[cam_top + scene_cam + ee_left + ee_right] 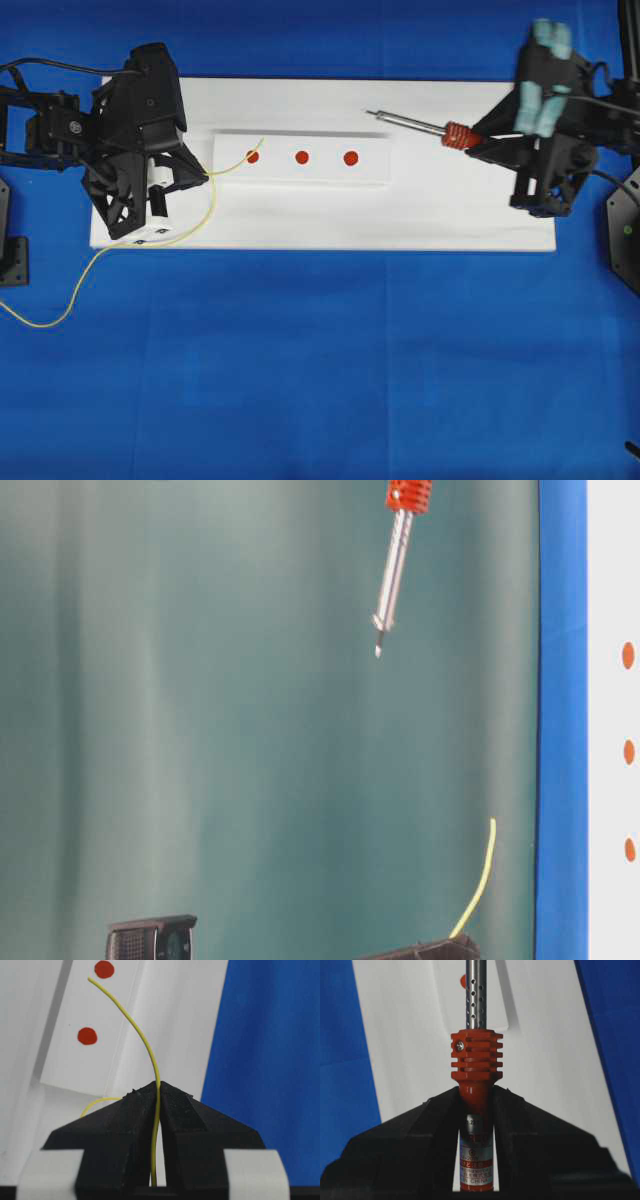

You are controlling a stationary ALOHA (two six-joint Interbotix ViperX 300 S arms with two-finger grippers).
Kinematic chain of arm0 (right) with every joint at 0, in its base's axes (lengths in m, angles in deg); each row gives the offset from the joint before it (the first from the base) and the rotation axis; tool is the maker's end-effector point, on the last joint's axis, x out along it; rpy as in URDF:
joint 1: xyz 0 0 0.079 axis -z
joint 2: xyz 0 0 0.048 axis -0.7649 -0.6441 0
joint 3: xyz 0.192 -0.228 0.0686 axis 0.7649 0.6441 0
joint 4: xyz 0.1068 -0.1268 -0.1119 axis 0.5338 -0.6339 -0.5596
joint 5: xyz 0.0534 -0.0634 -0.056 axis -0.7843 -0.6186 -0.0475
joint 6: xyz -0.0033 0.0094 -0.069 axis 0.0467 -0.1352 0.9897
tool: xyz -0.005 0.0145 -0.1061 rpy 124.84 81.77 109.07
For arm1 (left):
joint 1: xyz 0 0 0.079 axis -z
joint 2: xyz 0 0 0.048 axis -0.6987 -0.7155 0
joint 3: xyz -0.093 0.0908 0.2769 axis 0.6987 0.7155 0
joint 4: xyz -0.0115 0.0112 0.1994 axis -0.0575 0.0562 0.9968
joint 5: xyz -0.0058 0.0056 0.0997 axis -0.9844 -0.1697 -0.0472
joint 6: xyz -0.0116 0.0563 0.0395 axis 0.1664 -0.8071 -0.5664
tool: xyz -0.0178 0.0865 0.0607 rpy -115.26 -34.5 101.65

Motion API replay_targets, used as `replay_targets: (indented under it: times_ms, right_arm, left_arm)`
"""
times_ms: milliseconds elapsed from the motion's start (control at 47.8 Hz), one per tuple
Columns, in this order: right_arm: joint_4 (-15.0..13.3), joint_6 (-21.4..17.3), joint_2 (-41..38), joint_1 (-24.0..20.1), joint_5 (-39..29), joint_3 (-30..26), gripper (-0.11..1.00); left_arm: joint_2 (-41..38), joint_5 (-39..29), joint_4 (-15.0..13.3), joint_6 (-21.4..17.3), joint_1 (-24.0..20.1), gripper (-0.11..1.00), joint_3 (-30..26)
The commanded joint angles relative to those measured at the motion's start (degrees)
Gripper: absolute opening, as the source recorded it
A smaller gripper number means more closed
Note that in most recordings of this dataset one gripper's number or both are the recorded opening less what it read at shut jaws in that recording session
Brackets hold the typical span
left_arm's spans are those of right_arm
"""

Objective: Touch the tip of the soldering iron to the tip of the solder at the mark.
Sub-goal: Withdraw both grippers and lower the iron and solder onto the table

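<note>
Left gripper [157, 1091] pinches the solder [145, 1045]; the free end arcs up and rightward in the overhead view, tip just beside the leftmost red mark [253, 156] on the raised white strip [300, 158]. Right gripper [476, 1097] clamps the soldering iron [425, 125] by its red body. Iron's long axis runs nearly level, tip pointing left toward the strip, well apart from the solder tip, above the white board [320, 225].
</note>
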Motion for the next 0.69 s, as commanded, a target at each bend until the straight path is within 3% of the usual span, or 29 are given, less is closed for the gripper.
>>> replay_targets:
  times_ms: [0,272,481,670]
  right_arm:
    - [0.1,-0.5,0.9,0.0,3.5,1.1,0.06]
    - [0.8,-0.9,1.1,-1.1,5.1,-0.1,0.06]
    - [1.0,-1.1,1.8,-10.8,6.6,-1.1,0.06]
    - [1.0,-3.1,-0.4,-19.5,11.1,-1.1,0.06]
  left_arm:
    - [0.8,1.3,0.1,0.1,0.2,0.0,-0.3]
    - [1.8,2.3,0.1,1.7,2.5,0.0,-0.1]
    - [5.4,4.7,0.1,7.6,10.3,0.0,2.4]
    - [6.9,10.8,0.1,8.9,17.6,0.0,5.6]
